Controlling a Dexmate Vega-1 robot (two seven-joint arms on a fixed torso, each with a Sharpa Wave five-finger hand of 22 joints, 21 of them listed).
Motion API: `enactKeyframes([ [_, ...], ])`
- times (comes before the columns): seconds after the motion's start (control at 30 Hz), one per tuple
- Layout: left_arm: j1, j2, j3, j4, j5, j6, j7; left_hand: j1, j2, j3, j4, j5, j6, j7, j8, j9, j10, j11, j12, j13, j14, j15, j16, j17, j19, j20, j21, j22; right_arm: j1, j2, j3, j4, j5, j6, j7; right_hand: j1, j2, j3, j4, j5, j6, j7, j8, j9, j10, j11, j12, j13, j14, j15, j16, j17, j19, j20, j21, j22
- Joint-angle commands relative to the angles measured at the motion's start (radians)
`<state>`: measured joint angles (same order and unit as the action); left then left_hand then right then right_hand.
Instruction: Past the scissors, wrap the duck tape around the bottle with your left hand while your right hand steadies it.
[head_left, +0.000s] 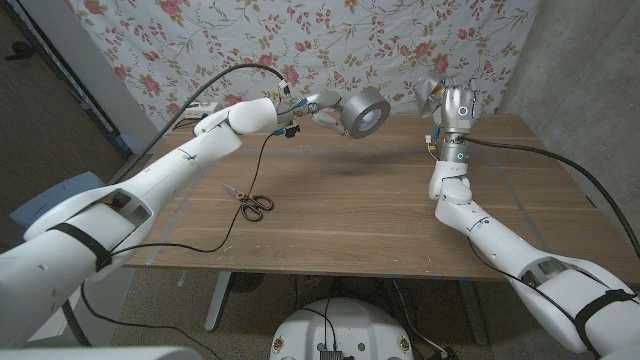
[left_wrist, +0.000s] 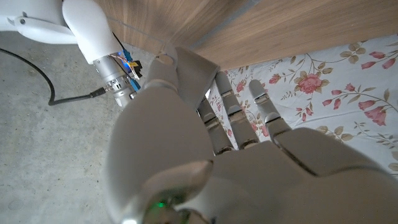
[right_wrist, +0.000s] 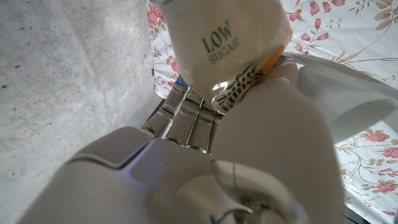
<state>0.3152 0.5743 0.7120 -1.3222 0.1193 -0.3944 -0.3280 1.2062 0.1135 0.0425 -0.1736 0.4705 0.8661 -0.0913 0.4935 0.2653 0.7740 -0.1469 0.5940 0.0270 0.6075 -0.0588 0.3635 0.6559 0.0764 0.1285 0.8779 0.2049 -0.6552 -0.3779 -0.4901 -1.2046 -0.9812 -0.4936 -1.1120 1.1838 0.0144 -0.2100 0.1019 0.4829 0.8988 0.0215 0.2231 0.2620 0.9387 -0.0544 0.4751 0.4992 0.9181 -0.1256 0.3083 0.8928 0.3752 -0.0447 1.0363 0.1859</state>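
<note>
A silver roll of duck tape (head_left: 364, 112) hangs in the air above the table's far edge, gripped by my left hand (head_left: 322, 106) from its left side. To its right, with a gap between them, my right hand (head_left: 452, 104) is raised on an upright forearm and holds the bottle (head_left: 429, 95). In the right wrist view the bottle (right_wrist: 224, 43) shows a white label reading LOW SUGAR with orange below, and my right hand (right_wrist: 217, 162) wraps its lower part. The scissors (head_left: 256, 204), black-handled, lie on the table (head_left: 380, 220) left of the middle. My left hand (left_wrist: 298, 168) has its fingers curled.
A thin black cable (head_left: 243, 200) hangs from my left arm and loops over the table beside the scissors. A floral cloth (head_left: 330, 40) hangs behind the table. A concrete wall (head_left: 590, 60) stands at the right. My right forearm (left_wrist: 93, 28) shows in the left wrist view.
</note>
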Motion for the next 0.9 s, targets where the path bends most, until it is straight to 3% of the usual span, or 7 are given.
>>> enactKeyframes([
  [0.03, 0.048, -0.063, -0.061, 0.075, -0.12, -0.098, 0.129, 0.032, 0.047, 0.22, 0.228, -0.006, 0.06, 0.056, 0.119, 0.139, 0.169, -0.039, 0.114, 0.725, 0.014, -0.169, 0.0, 0.001, 0.003, 0.014, 0.011, 0.002, -0.049, 0.031, 0.05, -0.044, -0.164, 0.07, -0.005, 0.17, 0.161, -0.003, 0.01, 0.005, 0.208, -0.202, 0.001, 0.001, 0.09, -0.078, 0.001, 0.005, 0.013, -0.103, -0.001, 0.001, 0.005, -0.147, 0.0, 0.001],
  [0.27, 0.038, -0.065, -0.06, 0.078, -0.161, -0.098, 0.088, 0.031, 0.045, 0.222, 0.23, -0.012, 0.057, 0.059, 0.115, 0.131, 0.169, -0.04, 0.107, 0.719, 0.022, -0.167, -0.007, -0.001, 0.005, 0.016, 0.015, 0.002, -0.068, 0.008, 0.028, -0.096, -0.202, 0.103, -0.005, 0.172, 0.164, -0.004, 0.013, 0.006, 0.208, -0.202, 0.001, 0.001, 0.089, -0.077, -0.002, 0.005, 0.017, -0.104, -0.003, -0.001, 0.005, -0.147, 0.0, 0.001],
  [0.53, 0.028, -0.074, -0.059, 0.094, -0.206, -0.089, 0.049, 0.035, 0.046, 0.224, 0.227, -0.022, 0.06, 0.064, 0.112, 0.121, 0.172, -0.034, 0.101, 0.709, 0.021, -0.167, -0.01, 0.006, 0.003, 0.016, 0.019, 0.003, -0.071, -0.04, -0.042, -0.154, -0.249, 0.138, -0.005, 0.175, 0.169, -0.003, 0.017, 0.005, 0.204, -0.201, -0.001, 0.001, 0.092, -0.073, -0.004, 0.004, 0.022, -0.104, -0.004, -0.003, 0.005, -0.143, 0.001, 0.002],
  [0.9, 0.033, -0.06, -0.059, 0.065, -0.218, -0.065, 0.027, 0.038, 0.039, 0.222, 0.221, -0.041, 0.075, 0.065, 0.107, 0.103, 0.192, -0.028, 0.09, 0.681, 0.028, -0.166, -0.015, 0.011, 0.001, 0.015, 0.026, 0.003, -0.03, -0.079, -0.113, -0.155, -0.24, 0.116, -0.005, 0.178, 0.17, -0.002, 0.022, 0.003, 0.205, -0.201, -0.002, 0.0, 0.099, -0.067, -0.003, 0.007, 0.031, -0.103, -0.005, -0.004, 0.005, -0.141, 0.003, 0.003],
])
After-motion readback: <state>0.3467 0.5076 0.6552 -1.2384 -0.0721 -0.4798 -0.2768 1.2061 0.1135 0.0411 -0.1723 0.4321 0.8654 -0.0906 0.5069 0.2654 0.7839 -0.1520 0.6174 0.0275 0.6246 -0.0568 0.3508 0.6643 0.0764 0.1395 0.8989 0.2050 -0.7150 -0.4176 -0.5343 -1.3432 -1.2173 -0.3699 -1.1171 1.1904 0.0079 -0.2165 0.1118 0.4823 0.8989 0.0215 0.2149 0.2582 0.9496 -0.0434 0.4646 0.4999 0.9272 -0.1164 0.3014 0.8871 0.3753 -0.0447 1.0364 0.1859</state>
